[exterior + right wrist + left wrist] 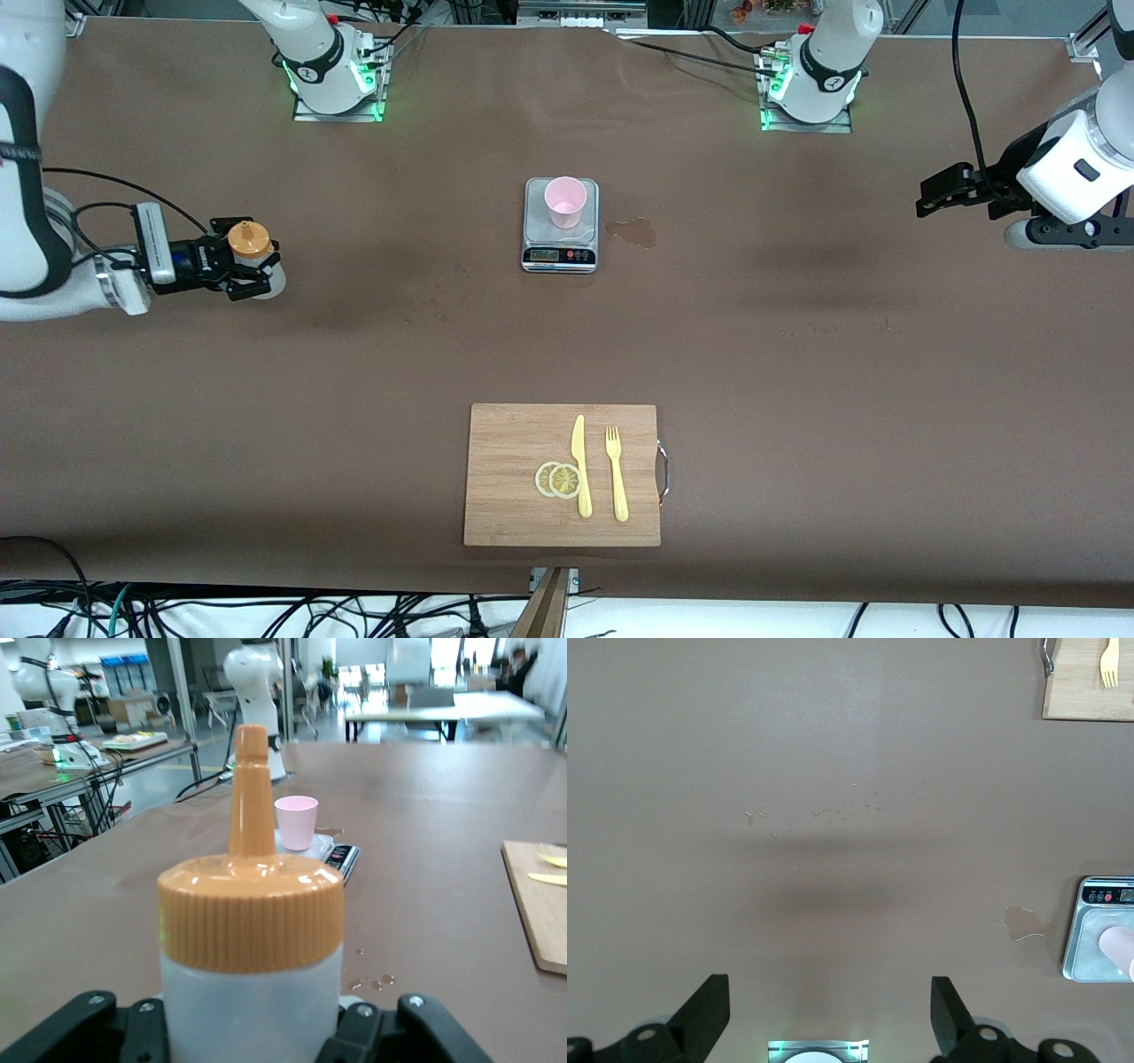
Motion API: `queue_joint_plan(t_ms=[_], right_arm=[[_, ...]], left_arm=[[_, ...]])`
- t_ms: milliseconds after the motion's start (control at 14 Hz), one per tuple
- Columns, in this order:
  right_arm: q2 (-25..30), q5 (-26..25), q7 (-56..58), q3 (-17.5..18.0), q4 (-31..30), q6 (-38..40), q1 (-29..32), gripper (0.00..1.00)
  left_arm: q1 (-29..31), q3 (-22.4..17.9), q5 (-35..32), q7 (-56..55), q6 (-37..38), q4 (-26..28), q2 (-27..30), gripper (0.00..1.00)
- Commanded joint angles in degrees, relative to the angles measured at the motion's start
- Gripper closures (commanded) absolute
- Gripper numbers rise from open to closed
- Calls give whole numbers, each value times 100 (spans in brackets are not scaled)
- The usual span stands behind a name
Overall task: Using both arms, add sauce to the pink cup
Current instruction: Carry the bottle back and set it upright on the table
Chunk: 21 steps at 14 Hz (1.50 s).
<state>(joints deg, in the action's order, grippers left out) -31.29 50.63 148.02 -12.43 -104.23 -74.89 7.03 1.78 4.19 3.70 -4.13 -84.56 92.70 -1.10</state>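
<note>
Between right gripper (pixel 252 275) jaws: translucent, ribbed-capped sauce (pixel 254 259).

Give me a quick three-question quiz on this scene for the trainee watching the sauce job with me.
1. True or false: the right gripper is shut on the sauce bottle.
2. What does the pink cup stand on?
A. the cutting board
B. the scale
C. the bare table
3. How do the left gripper's jaws stand, and do they hold anything?

Key
1. True; the bottle is upright with its orange cap on.
2. B.
3. Open and empty; the left arm waits over its end of the table, apart from the cup.
</note>
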Motion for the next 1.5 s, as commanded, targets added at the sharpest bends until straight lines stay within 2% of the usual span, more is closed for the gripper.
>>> queue_joint_plan(t_ms=[0,357,786,857,929,1000,1071,1429], right_arm=[[-551,306,848,-14,104,273,132,91],[-1220,877,1369,-14,17,405,133,90],[-1642,1589,1457,30,-256,405,-175,86],[-1713,1660,1457,30,-256,405,-219,82],[-1774,1678,1457,30,-256,388,-228,73],[-1792,1687,1457,30,-247,388,-228,43],[-1784,1687,1449,21,-230,414,-219,1],[-1705,1740,1177,-119,59,632,-210,0]], left_arm=[[50,29,87,-35,132,-174,-66,0],[59,29,78,-35,132,-182,-66,0],[59,29,87,-35,132,-217,-66,0],[59,29,78,-35,132,-244,-66,0],[59,29,87,-35,124,-244,-66,0],[59,29,87,-35,132,-253,-66,0],[68,29,87,-35,132,-253,-75,0],[68,20,87,-44,132,-253,-75,0]])
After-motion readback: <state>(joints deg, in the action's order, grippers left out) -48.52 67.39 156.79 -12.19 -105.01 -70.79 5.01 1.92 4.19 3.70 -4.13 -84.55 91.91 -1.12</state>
